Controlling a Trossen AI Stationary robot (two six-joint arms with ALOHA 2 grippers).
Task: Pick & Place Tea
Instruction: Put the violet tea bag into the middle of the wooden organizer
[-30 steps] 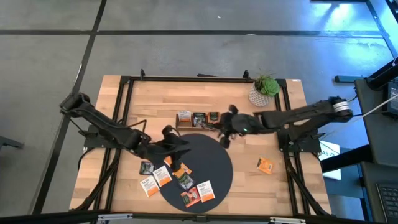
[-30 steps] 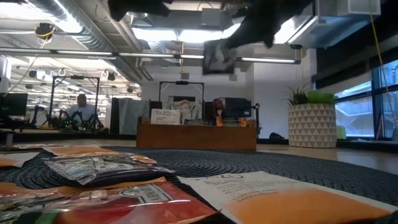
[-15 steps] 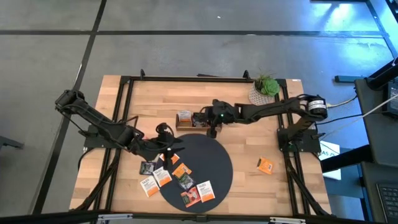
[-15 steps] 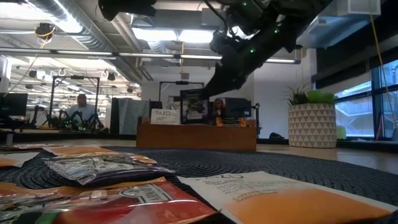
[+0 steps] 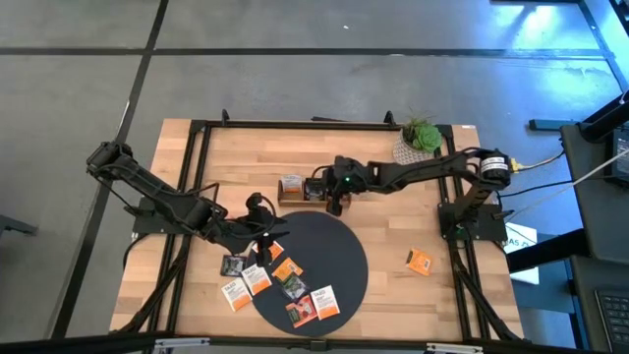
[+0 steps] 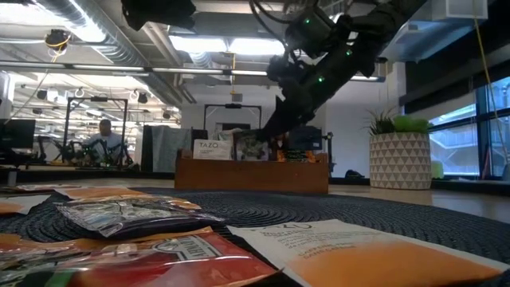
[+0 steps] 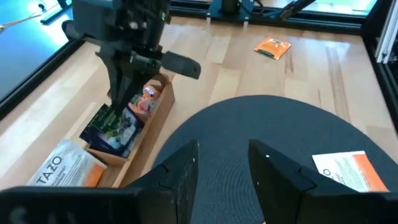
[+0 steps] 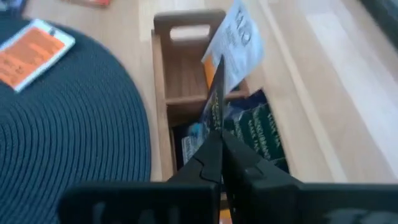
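Over the brown wooden three-compartment tray (image 5: 313,189), my right gripper (image 5: 327,197) pinches a dark flat tea sachet (image 8: 213,106).

My right fingers are pressed together on this sachet, which stands on its edge in the middle compartment, beside other dark sachets lying there; a white sachet with orange (image 8: 235,45) leans in the next compartment. My left gripper (image 5: 263,234) hangs with its fingers (image 7: 180,177) spread apart, above the edge of the dark round woven mat (image 5: 324,258). The other small square sachets (image 5: 287,288), orange, red, black and white, lie on and beside this mat, and one orange sachet (image 5: 420,261) lies alone, well apart, on the light wooden table (image 5: 393,295).
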